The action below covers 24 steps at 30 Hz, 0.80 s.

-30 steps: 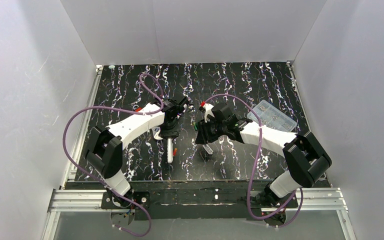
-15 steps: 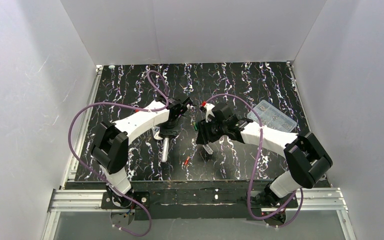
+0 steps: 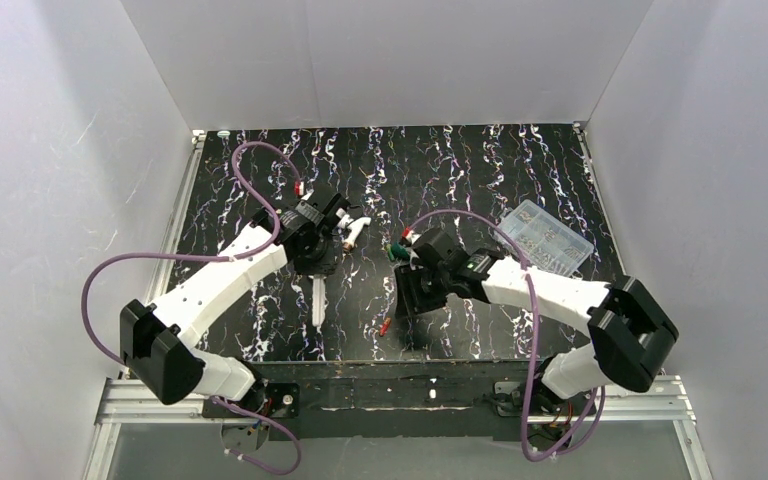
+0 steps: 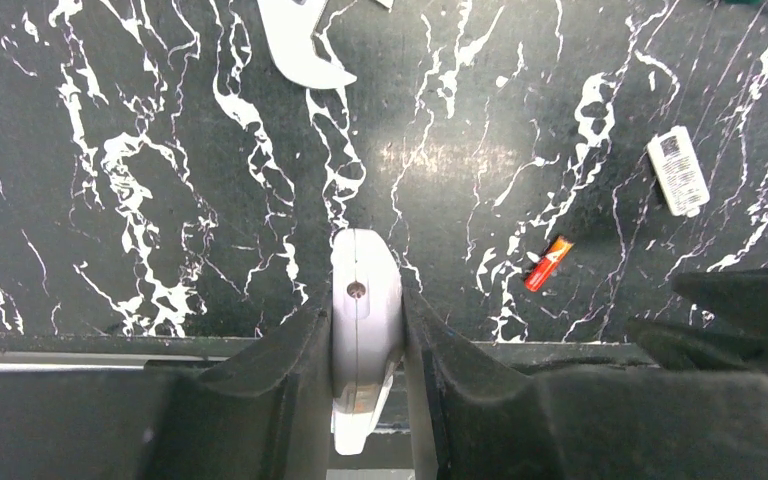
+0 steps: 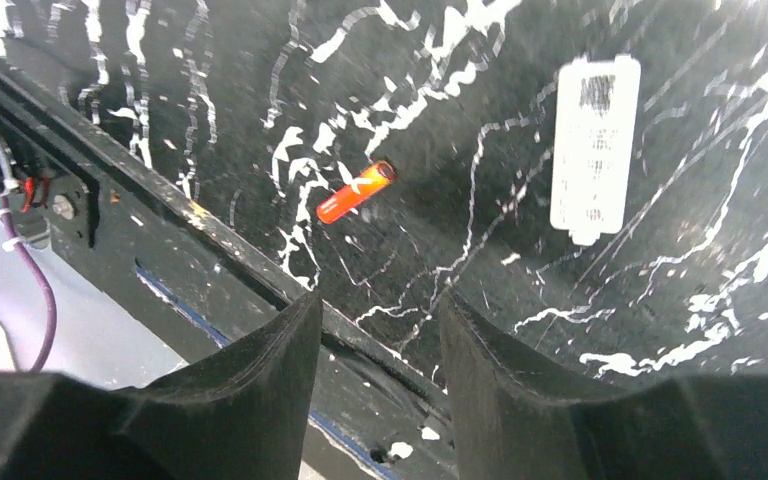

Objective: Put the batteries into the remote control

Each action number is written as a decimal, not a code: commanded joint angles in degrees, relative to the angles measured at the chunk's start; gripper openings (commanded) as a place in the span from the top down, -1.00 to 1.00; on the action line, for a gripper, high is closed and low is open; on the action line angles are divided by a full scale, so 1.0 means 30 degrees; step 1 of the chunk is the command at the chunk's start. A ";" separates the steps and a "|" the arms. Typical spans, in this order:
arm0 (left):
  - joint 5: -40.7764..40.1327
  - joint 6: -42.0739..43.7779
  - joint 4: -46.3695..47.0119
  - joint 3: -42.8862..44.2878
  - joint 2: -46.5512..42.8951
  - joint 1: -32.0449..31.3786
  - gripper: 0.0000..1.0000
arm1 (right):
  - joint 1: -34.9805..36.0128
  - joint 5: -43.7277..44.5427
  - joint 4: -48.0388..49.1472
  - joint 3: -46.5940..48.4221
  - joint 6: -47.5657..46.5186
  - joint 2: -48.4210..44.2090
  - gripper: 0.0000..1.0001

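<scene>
My left gripper [image 3: 315,268] is shut on the white remote control [image 3: 317,300], which points toward the table's front edge. In the left wrist view the remote [image 4: 365,310] sits edge-on between the fingers, held above the table. One red-orange battery [image 3: 385,326] lies on the table near the front edge, between the remote and my right gripper [image 3: 415,300]. It also shows in the left wrist view [image 4: 547,264] and the right wrist view [image 5: 356,192]. My right gripper [image 5: 380,330] is open and empty, just above the table, with the battery ahead of its fingertips.
A small whitish cover plate [image 5: 595,145] lies flat right of the battery. A green-handled screwdriver [image 3: 397,250] and a white tool with an orange tip [image 3: 354,232] lie mid-table. A clear compartment box [image 3: 543,235] stands at the right. The table's front rail [image 5: 210,235] is close.
The left arm has swung left, carrying the remote. The battery went from beside the remote to the table front. The right gripper has moved toward the front edge.
</scene>
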 commanded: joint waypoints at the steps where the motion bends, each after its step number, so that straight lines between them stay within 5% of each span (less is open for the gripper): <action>1: 0.0639 0.0447 -0.1728 -0.1043 -0.0709 0.0198 1.00 | 0.0238 -0.0288 -0.0594 -0.0544 0.2584 0.1079 -0.12; 11: 0.1077 0.0526 -0.1581 -0.2287 -0.3080 0.0324 1.00 | 0.1441 0.0538 -0.1577 0.2093 0.6456 0.3581 -0.17; 24: 0.4174 0.1570 -0.1076 -0.2126 -0.5198 0.0590 1.00 | 0.2177 0.4264 -0.4148 0.3346 1.0957 0.5070 0.08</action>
